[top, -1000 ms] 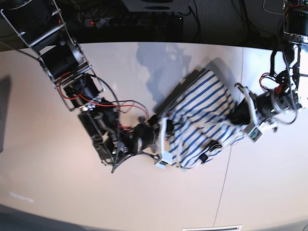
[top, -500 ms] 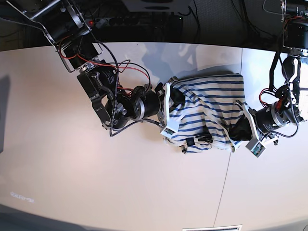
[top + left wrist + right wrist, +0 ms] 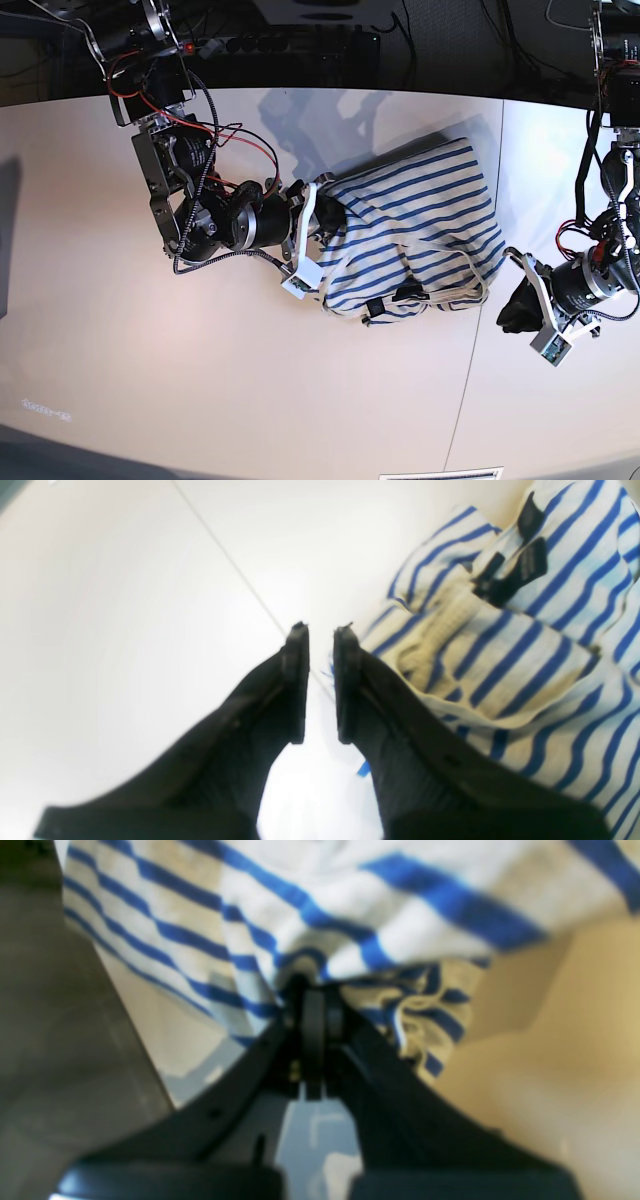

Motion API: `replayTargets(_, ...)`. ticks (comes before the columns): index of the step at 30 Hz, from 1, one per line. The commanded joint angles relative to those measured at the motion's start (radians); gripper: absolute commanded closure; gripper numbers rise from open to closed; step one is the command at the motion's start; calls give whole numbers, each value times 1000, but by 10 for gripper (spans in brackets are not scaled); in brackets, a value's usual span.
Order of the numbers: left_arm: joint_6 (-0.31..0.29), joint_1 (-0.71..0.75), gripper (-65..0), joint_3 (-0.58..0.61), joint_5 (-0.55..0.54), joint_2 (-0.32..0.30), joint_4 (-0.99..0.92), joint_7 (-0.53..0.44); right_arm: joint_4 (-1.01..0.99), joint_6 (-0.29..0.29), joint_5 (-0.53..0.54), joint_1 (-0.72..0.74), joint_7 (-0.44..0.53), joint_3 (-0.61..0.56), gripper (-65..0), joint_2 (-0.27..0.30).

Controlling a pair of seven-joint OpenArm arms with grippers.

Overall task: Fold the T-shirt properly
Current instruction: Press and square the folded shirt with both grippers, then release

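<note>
The T-shirt (image 3: 420, 225), white with thin blue stripes, lies bunched and partly folded at the table's middle. Its dark neck label (image 3: 406, 293) sits at the near edge and also shows in the left wrist view (image 3: 515, 567). My right gripper (image 3: 322, 228) is shut on the shirt's left edge; the right wrist view shows the striped cloth (image 3: 350, 915) pinched at the gripper's tips (image 3: 312, 985). My left gripper (image 3: 508, 303) is open and empty, just right of the shirt. In the left wrist view its fingers stand a little apart (image 3: 321, 630), with the shirt (image 3: 525, 655) beside them.
A thin seam (image 3: 468, 350) runs across the white table under the shirt's right part and shows in the left wrist view (image 3: 225, 555). A power strip and cables (image 3: 290, 42) lie beyond the far edge. The right arm's wiring (image 3: 210, 150) hangs over the table's left.
My left gripper has let go of the shirt's right edge and drawn back to the right and nearer. My right gripper has pulled its edge to the left and still holds it up off the table.
</note>
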Motion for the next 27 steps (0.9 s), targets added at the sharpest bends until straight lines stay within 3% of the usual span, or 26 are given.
replayTargets(1,14,-18,-121,-8,-12,-17,13,-10,29,27,16,16,14,13,0,0)
replayTargets(12,15,69,-121,-8,33,-17,13,23,88,34,20,22,45,132,0,-1)
replayTargets(17,74,122,-121,-8,107,-17,-26,-60,77,34,-39,45,83,218,0,0)
replayTargets(27,77,108,-121,-8,101,-10,-215,-197,-14,34,-51,51,102,208,0,-1)
